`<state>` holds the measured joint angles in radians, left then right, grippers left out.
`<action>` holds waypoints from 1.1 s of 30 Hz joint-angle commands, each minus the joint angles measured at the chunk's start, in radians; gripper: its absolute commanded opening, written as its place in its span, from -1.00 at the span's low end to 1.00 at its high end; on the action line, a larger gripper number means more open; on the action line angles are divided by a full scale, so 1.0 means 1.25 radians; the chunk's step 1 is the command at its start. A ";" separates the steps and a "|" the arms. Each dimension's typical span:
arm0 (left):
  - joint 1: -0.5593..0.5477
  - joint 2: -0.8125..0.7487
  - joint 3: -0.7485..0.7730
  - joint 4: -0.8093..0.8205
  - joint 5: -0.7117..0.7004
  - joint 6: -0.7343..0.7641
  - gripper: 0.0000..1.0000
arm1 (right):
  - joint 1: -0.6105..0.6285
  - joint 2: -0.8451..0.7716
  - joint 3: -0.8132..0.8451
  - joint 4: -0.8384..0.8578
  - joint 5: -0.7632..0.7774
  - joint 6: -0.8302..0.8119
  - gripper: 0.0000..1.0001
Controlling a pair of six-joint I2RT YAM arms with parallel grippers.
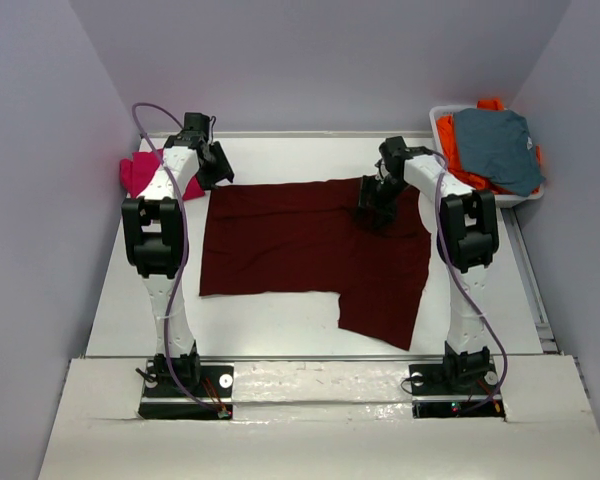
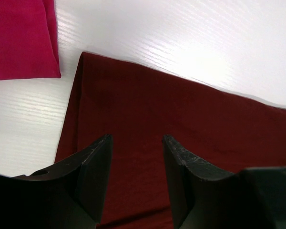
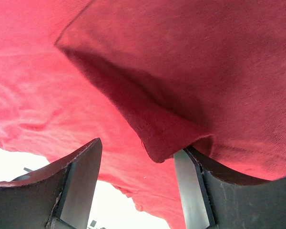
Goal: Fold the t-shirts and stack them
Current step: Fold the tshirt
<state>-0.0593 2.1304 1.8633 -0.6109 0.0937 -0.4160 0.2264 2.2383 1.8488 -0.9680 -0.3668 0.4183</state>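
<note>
The large dark maroon t-shirt (image 1: 300, 250) lies spread on the white table, with one part hanging down toward the front right. My left gripper (image 1: 216, 166) is open just above its far-left corner; in the left wrist view (image 2: 136, 138) the jaws stand apart over the maroon cloth (image 2: 181, 124), touching nothing. My right gripper (image 1: 372, 208) is low on the shirt's far-right part. In the right wrist view (image 3: 138, 148) its jaws are open, and a raised fold of the shirt (image 3: 157, 129) drapes over the right finger (image 3: 190, 186). The magenta-pink shirt (image 1: 140, 172) lies folded at the far left.
A white basket (image 1: 532, 195) at the far right holds an orange garment (image 1: 450, 140) and a grey-blue one (image 1: 495, 145). The magenta cloth (image 2: 19, 38) lies just left of the maroon shirt's corner. Grey walls close in the table on three sides.
</note>
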 commanded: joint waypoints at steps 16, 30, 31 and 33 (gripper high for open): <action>-0.003 -0.046 -0.027 -0.007 -0.004 0.005 0.13 | 0.045 -0.100 -0.067 -0.005 -0.022 -0.040 0.34; -0.003 -0.132 -0.130 -0.014 -0.026 0.011 0.12 | 0.045 -0.274 -0.217 0.007 -0.015 -0.025 0.34; -0.003 -0.141 -0.148 -0.019 -0.029 0.010 0.13 | 0.045 -0.287 -0.253 0.007 -0.001 -0.019 0.34; -0.011 -0.169 -0.183 -0.032 -0.031 0.010 0.13 | 0.045 -0.326 -0.292 0.011 0.007 -0.011 0.34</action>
<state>-0.0593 2.0651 1.6928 -0.6262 0.0780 -0.4156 0.2764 1.9278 1.5711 -0.9592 -0.3752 0.3874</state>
